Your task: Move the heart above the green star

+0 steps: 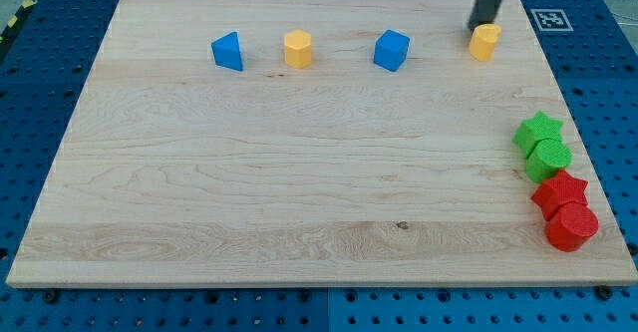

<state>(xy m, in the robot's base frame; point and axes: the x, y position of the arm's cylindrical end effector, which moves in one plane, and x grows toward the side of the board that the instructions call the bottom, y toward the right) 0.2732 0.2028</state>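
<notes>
The yellow heart (pixel 484 43) lies near the board's top right. My tip (pixel 480 25) is right at the heart's upper left edge, touching it or nearly so. The rod comes down from the view's top. The green star (pixel 538 130) lies near the board's right edge, below and to the right of the heart. A wide gap separates the two.
A round green block (pixel 549 160) touches the green star from below. A red star (pixel 559 191) and a round red block (pixel 571 227) follow beneath it. Along the top lie a blue triangular block (pixel 228 51), a yellow hexagonal block (pixel 297 49) and a blue cube (pixel 391 50).
</notes>
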